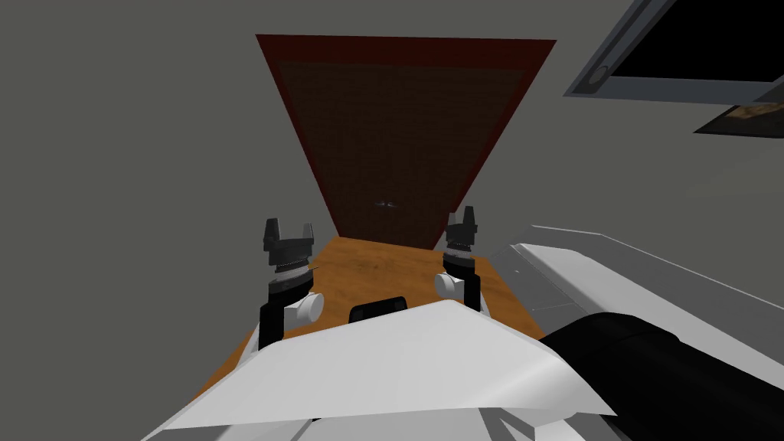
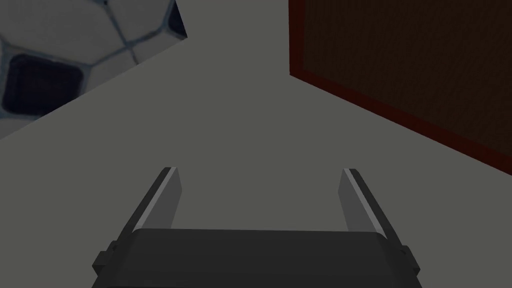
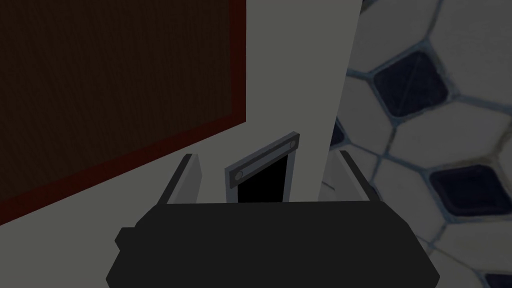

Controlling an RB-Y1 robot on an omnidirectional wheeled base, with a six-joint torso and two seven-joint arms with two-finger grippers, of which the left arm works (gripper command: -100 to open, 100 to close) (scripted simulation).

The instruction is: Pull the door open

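Door: dark brown panel in a dark red frame, shut, set in the grey wall straight ahead, well apart from both grippers.
Handle: small and dark, low on the door panel as seen from the head; its shape is too small to tell.
Left gripper: raised in front of the chest, left of the door, fingers spread wide with nothing between them; it faces bare wall beside the door's frame.
Right gripper: raised at the door's right edge, fingers wide apart and holding nothing.
Floor: orange-brown, running up to the door.
Grey frame: on the wall to the right, black inside.
White unit: low at the right, just beside the right arm.
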